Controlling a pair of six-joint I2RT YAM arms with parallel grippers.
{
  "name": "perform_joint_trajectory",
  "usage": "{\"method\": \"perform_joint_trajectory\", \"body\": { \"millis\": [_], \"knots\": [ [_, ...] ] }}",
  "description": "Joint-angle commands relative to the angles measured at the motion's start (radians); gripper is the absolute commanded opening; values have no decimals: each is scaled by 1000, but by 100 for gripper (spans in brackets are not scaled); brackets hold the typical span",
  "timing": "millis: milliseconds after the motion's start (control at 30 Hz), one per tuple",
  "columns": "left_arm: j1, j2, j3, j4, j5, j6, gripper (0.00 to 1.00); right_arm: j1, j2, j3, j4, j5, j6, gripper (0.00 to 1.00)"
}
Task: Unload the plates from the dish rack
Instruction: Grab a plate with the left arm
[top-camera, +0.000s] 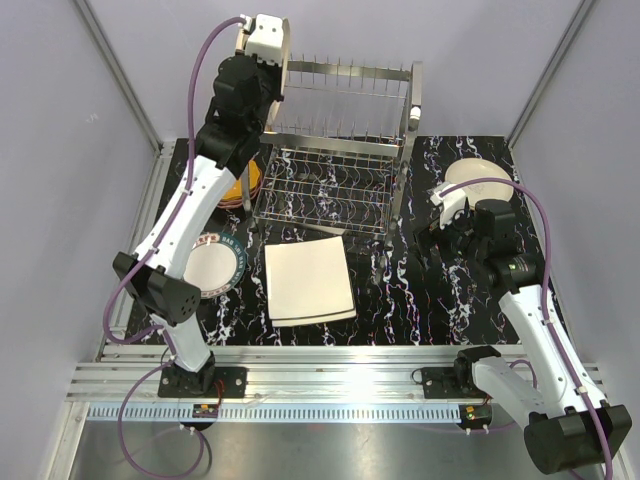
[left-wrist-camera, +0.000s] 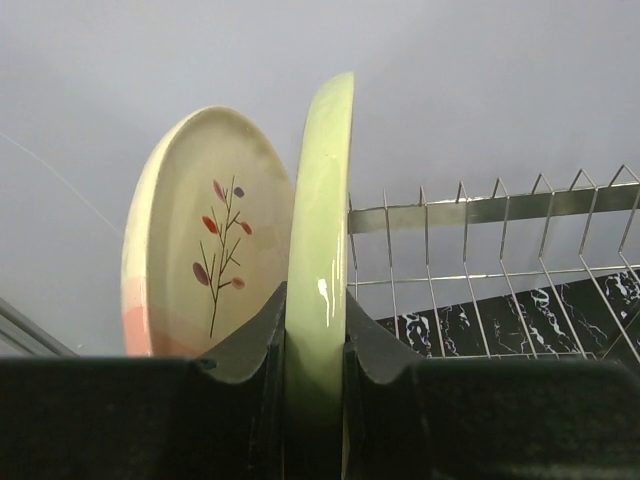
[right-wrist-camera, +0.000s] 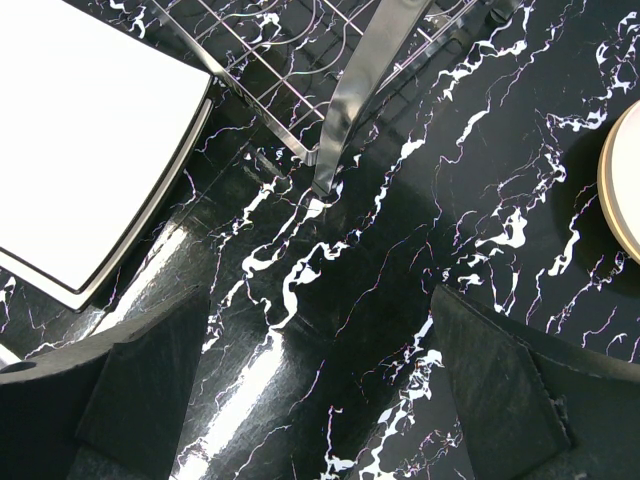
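Pale green plate (left-wrist-camera: 320, 230) is standing upright, edge-on, at the upper left end of the dish rack (top-camera: 340, 160) | left gripper (left-wrist-camera: 318, 310) is clamping its rim, arm reaching high | pink-and-cream plate (left-wrist-camera: 205, 240) is standing just beside it | right gripper (right-wrist-camera: 320, 300) is hovering spread apart over the table (right-wrist-camera: 400, 230) beside the rack | square cream plate (top-camera: 308, 282) and round cream plate (top-camera: 480, 178) are lying on the table.
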Motion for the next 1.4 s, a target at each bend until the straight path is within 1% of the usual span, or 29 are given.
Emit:
{"method": "perform_joint_trajectory", "body": {
  "millis": [0, 167, 400, 833, 967, 1133, 1167, 1367],
  "knots": [
    [5, -73, 106, 260, 21, 40, 0, -8, -15, -2, 53, 2, -13, 100],
    [5, -64, 128, 277, 14, 46, 0, -7, -17, -2, 54, 3, -15, 100],
    [10, -56, 137, 287, 18, -15, 0, -7, -17, -5, 54, 8, -16, 99],
    [16, -49, 217, 301, 20, -97, 0, -8, -23, -5, 57, 8, -19, 100],
    [16, -61, 221, 283, 50, -173, 0, -8, -25, -6, 57, 9, -19, 100],
    [18, -92, 220, 258, 103, -307, 0, -8, -26, -5, 56, 12, -19, 100],
    [18, -105, 218, 254, 110, -352, 0, -8, -26, -5, 59, 14, -19, 100],
    [19, -168, 172, 241, 189, -509, 0, -13, -32, -5, 59, 14, -18, 99]
  ]
}}
